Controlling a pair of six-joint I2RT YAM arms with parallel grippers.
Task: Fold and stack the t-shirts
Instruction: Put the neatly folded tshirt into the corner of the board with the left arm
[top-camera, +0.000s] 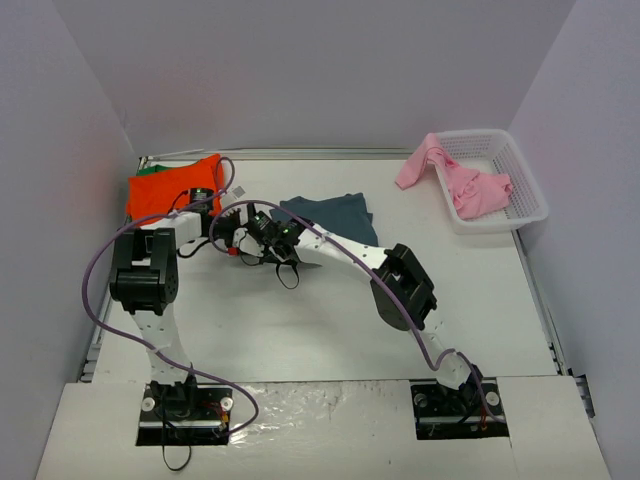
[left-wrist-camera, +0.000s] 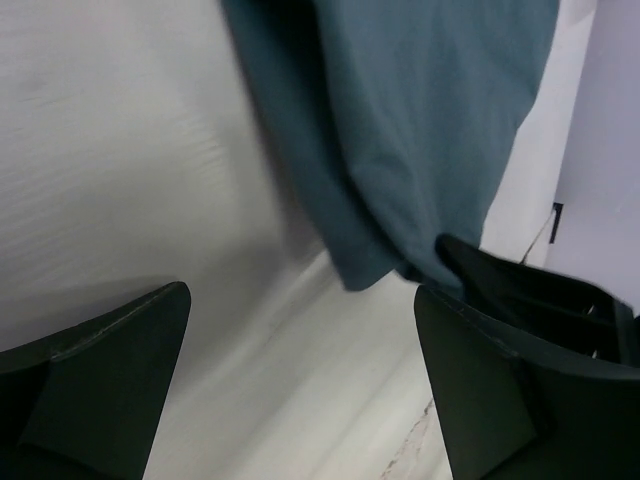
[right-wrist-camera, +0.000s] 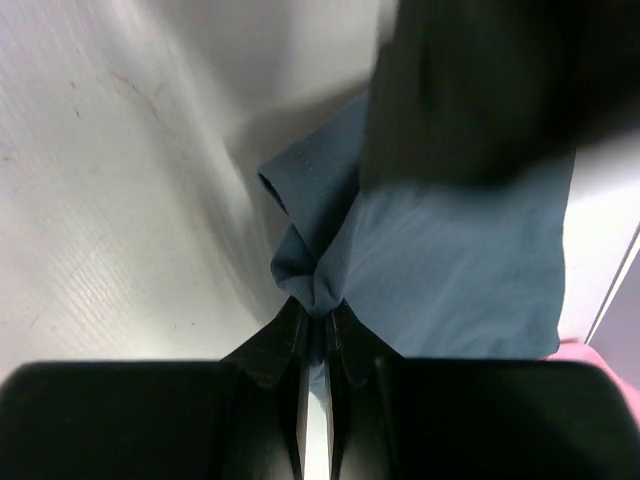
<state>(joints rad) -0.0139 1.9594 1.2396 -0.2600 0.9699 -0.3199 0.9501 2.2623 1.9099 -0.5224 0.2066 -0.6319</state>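
Bunching the soft slate-blue t-shirt (right-wrist-camera: 450, 260), the right gripper (right-wrist-camera: 318, 320) grips tight; left gripper (left-wrist-camera: 300, 330) gapes empty.

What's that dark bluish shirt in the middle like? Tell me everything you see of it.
The slate-blue t-shirt is soft, plain, matte cloth, lying rumpled and partly folded on the white table, toward the back. A stitched hem shows along one edge. The right gripper, shut, pinches a bunched fold of it; the left gripper stands open close by.
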